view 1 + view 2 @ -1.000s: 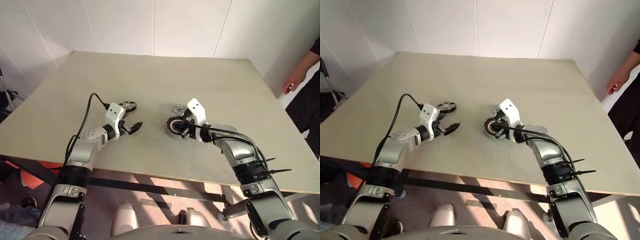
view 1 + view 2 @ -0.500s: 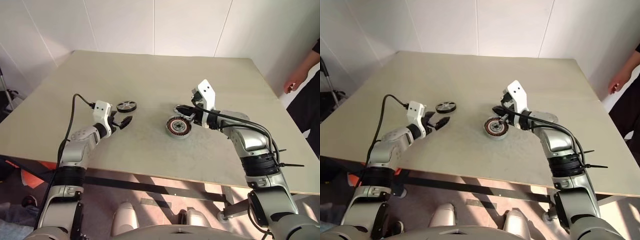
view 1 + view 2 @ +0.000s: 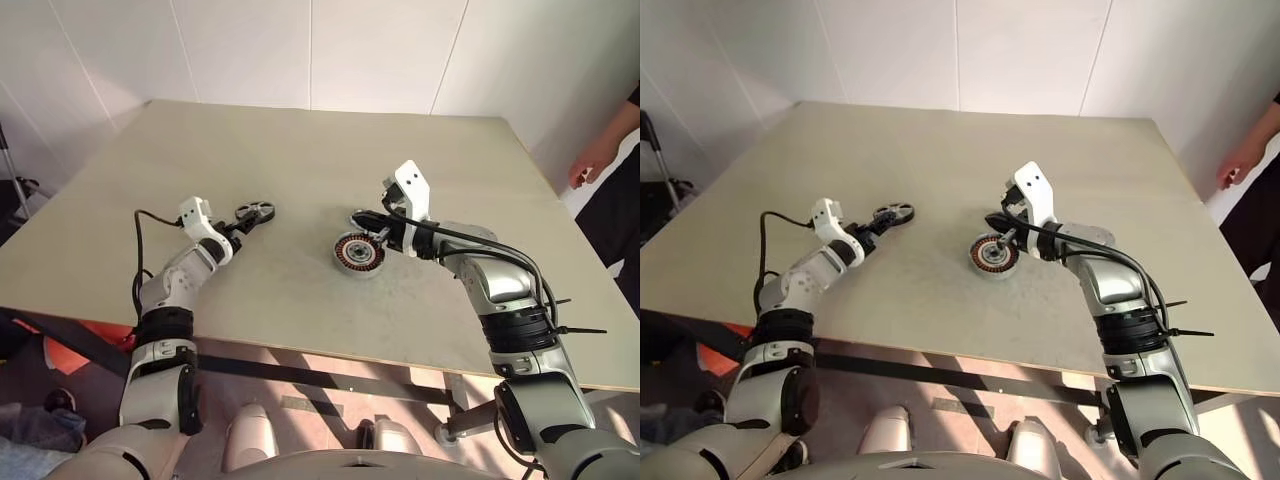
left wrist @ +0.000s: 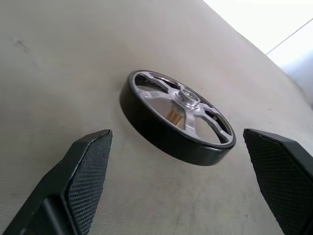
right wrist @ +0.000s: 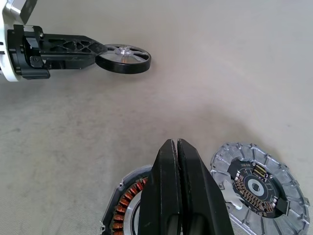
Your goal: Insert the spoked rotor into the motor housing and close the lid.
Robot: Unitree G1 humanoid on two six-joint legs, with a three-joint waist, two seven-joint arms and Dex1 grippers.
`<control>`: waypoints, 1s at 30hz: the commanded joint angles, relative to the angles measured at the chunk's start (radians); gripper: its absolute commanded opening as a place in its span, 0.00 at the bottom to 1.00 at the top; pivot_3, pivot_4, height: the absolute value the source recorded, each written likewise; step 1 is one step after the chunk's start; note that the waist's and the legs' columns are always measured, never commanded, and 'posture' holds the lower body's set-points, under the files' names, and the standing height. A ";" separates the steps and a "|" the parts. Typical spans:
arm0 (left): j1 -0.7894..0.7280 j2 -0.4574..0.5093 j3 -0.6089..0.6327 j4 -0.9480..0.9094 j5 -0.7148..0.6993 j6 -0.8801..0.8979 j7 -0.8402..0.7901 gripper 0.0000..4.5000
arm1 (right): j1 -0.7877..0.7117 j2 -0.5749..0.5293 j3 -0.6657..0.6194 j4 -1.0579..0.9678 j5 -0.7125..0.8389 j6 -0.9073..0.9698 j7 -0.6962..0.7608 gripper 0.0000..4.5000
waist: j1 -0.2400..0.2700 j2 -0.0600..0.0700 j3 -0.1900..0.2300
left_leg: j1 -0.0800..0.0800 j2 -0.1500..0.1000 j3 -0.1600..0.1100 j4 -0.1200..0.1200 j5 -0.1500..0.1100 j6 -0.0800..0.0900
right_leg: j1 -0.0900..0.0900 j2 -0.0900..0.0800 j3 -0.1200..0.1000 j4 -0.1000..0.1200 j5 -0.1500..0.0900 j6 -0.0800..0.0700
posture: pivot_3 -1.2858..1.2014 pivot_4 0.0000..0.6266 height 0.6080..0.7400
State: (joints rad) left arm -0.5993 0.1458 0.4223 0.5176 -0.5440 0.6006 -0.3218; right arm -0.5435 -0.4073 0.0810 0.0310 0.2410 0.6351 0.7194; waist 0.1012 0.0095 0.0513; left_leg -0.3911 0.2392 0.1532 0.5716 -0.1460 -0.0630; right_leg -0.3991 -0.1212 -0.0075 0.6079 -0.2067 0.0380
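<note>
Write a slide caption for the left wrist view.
Open left gripper lined up on the spoked rotor lying flat on the table, fingers apart from it.

**Surroundings of the work surface**

A large table (image 3: pixel 420 150) with a pale beige, faintly speckled top is seen, set against a white panelled wall (image 3: pixel 370 50). Thin vertical seams are visible in the wall panels. At the right edge, a person's hand (image 3: pixel 580 172) and a dark sleeve (image 3: pixel 630 95) are seen beside the table, with dark clothing (image 3: pixel 615 230) below them, apart from the tabletop. Under the near edge of the table, a dark crossbar (image 3: pixel 300 372) is seen, and sunlit patches are cast on the floor (image 3: pixel 330 395). Something orange-red (image 3: pixel 55 355) is seen low at the left, partly hidden. A dark frame (image 3: pixel 15 185) is seen at the far left edge.
</note>
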 commanded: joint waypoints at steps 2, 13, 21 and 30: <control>-0.046 -0.013 0.076 0.046 -0.093 0.024 0.018 1.00 | -0.007 -0.009 -0.022 -0.026 0.017 0.001 -0.003 0.01 | -0.001 0.000 0.000 | 0.000 0.000 0.000 0.000 0.000 0.000 | 0.000 0.000 0.000 0.000 0.000 0.000 | 0.52 0.00 1.00; -0.155 -0.038 0.308 0.309 -0.294 -0.021 0.104 0.64 | -0.016 -0.013 -0.023 -0.018 0.011 0.005 -0.016 0.00 | 0.006 0.000 0.000 | 0.001 -0.001 0.000 0.000 0.000 0.000 | 0.002 -0.001 0.000 0.000 0.000 0.000 | 0.52 0.00 1.00; -0.168 -0.032 0.278 0.332 -0.291 0.016 0.079 0.41 | -0.009 -0.013 -0.020 -0.022 0.010 0.000 -0.024 0.00 | 0.011 -0.001 0.001 | 0.000 -0.001 -0.001 0.000 0.000 0.000 | 0.002 -0.001 -0.001 -0.001 0.000 0.000 | 0.52 0.00 1.00; -0.142 -0.044 0.256 0.257 -0.349 0.164 0.015 0.09 | -0.018 -0.043 -0.052 0.006 -0.001 -0.012 -0.044 0.00 | 0.024 -0.001 0.001 | 0.001 -0.001 -0.001 0.000 0.000 0.000 | 0.003 -0.001 -0.001 0.000 0.000 0.000 | 0.52 0.00 1.00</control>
State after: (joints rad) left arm -0.7377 0.1063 0.6905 0.8134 -0.8609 0.7283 -0.2817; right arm -0.5378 -0.4343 0.0749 0.0387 0.2388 0.6401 0.6879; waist 0.1250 0.0085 0.0519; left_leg -0.3899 0.2384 0.1525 0.5718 -0.1457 -0.0634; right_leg -0.3960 -0.1223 -0.0084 0.6073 -0.2066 0.0382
